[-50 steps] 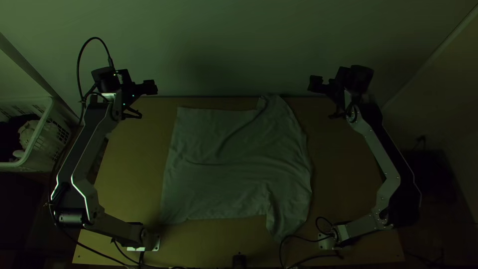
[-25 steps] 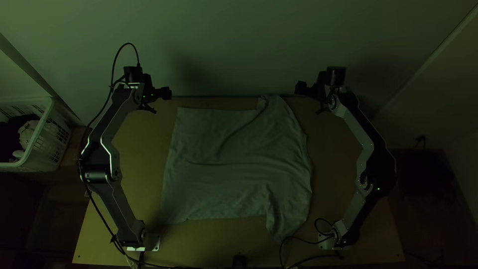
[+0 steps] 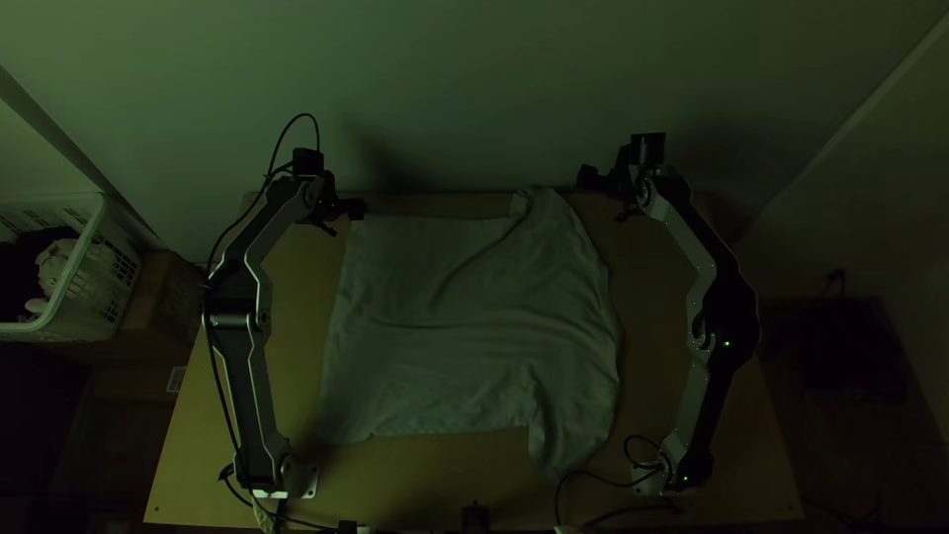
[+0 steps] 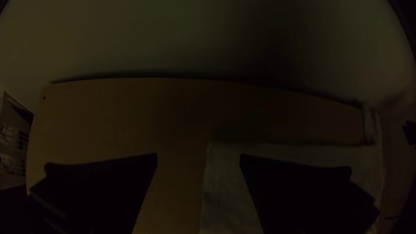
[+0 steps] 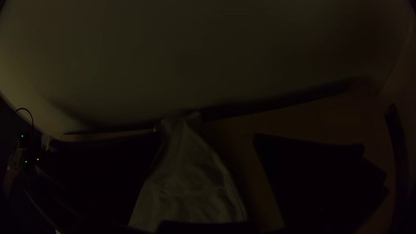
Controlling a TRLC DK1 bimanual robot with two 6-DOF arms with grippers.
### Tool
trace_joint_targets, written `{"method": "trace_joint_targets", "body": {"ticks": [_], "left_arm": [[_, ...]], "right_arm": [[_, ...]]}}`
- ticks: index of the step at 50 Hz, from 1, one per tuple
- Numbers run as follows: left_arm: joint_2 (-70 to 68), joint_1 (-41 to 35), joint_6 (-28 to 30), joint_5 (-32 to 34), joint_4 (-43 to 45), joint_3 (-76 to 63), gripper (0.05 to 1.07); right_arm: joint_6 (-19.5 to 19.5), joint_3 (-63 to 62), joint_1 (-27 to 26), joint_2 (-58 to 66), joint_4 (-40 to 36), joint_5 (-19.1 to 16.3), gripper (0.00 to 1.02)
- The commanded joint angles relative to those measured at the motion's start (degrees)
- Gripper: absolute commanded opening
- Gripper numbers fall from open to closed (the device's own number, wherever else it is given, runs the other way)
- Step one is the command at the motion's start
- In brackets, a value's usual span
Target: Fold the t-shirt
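The desk (image 3: 647, 346) is light wood, its far edge running along a pale wall (image 3: 455, 89). On the middle of it lies the shirt (image 3: 465, 307), spread out broad and fairly flat, pale and plain. The side towards the left arm runs nearly straight, and so does most of the near edge; the side towards the right arm bows outward. At the far edge of the desk a narrow, crumpled end sticks out from the bowed side, with a small fold at its base. At the near end of the same side, another tapering piece hangs past the straight edge, creased where it joins. Soft wrinkles slant and curve across the middle.

Off the desk's left side stands a pale plastic basket (image 3: 97, 287) with slotted walls. In it are something dark (image 3: 15, 262) and, beside that, a pale crumpled bundle (image 3: 54, 262); what they are, I cannot tell.

The left hand (image 3: 354, 209) hangs near the shirt's far left corner. In its wrist view the fingers (image 4: 104, 186) stand wide apart, clamped on nothing. The right hand (image 3: 590, 179) is by the desk's far edge, near the crumpled end, its fingers (image 5: 316, 173) likewise well apart and gripping nothing.
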Motion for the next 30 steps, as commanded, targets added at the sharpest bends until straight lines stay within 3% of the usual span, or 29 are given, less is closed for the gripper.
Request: {"method": "trace_joint_targets", "body": {"ticks": [1,24,27,30], "left_arm": [[2.34,-0.35,1.11,-1.0,-0.91,2.47,0.97],[8.49,-2.1,1.72,-3.02,-1.0,6.96,0.96],[8.93,-2.28,3.3,-3.28,-0.82,7.22,0.8],[9.72,-2.28,4.18,-3.28,-0.73,8.01,0.46]], "right_arm": [[1.62,2.0,0.42,1.47,-0.48,-0.39,0.98],[2.59,4.2,1.04,4.46,-1.18,-0.39,0.98],[3.12,6.57,1.04,5.95,-4.17,-0.3,0.98],[3.21,10.44,1.04,8.33,-8.3,-0.3,0.98]]}}
